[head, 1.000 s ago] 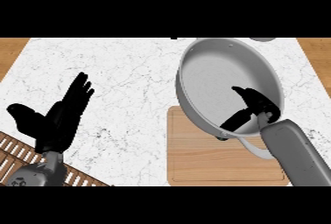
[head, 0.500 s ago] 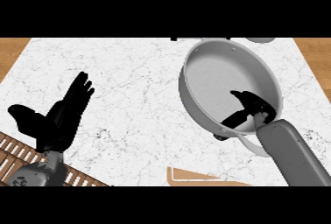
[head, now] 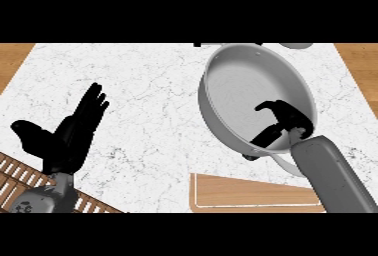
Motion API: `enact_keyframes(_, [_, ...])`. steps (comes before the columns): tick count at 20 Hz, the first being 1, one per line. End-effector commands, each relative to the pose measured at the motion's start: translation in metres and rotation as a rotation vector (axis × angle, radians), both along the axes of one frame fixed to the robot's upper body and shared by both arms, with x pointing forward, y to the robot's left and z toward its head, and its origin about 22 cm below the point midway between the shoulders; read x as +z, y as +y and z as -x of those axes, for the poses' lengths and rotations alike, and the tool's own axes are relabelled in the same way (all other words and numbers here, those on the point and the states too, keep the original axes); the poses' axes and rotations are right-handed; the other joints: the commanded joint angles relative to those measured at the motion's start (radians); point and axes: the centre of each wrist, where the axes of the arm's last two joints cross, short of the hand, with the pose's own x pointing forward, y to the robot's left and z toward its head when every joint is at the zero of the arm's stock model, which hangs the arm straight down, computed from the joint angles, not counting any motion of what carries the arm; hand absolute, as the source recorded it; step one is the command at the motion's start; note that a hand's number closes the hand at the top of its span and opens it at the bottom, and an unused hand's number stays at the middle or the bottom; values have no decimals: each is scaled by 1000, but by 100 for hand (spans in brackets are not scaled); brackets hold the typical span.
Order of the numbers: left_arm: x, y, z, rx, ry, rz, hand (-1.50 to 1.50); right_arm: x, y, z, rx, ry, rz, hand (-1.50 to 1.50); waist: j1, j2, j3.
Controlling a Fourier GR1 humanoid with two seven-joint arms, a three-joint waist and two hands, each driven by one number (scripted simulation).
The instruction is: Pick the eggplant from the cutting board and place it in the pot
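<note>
White marble counter [head: 155, 85]; pot [head: 244, 85]; cutting board [head: 251, 192] nearby.

Pot [head: 244, 85]: no text, brand or number readable on its grey surface.
Cutting board [head: 251, 192]: plain wood, no label or marking.
Counter [head: 140, 80]: marbled white top, no sign or writing.
Right hand [head: 284, 117]: black, no lettering visible.
Left hand [head: 70, 137]: black, no lettering visible.
Forearms: grey, a dark logo-like mark on the left one, no readable text.
</note>
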Motion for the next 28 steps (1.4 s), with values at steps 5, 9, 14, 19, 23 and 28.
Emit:
enact_keyframes(5, [-23,13,2,24,22,11,0,-35,22,3,25,-10,-31,150,7,22,-2])
enact_keyframes(9, [-4,-5,4,26,30,14,0,-8,29,-2,-353,49,-11,150,-18,9,-4])
enact_keyframes(14, [-6,15,8,78,51,-2,0,-13,5,-5,-831,104,23,150,-77,-19,-17])
enact_keyframes(19, [-7,17,13,94,53,4,0,1,-8,-9,-982,10,193,150,-90,-26,-24])
enact_keyframes(23, [-5,18,15,102,63,6,0,30,-2,-18,-996,-148,250,150,-93,-32,-23])
enact_keyframes(28, [-7,20,18,106,74,-3,0,69,10,-26,-996,-338,333,150,-92,-40,-23])
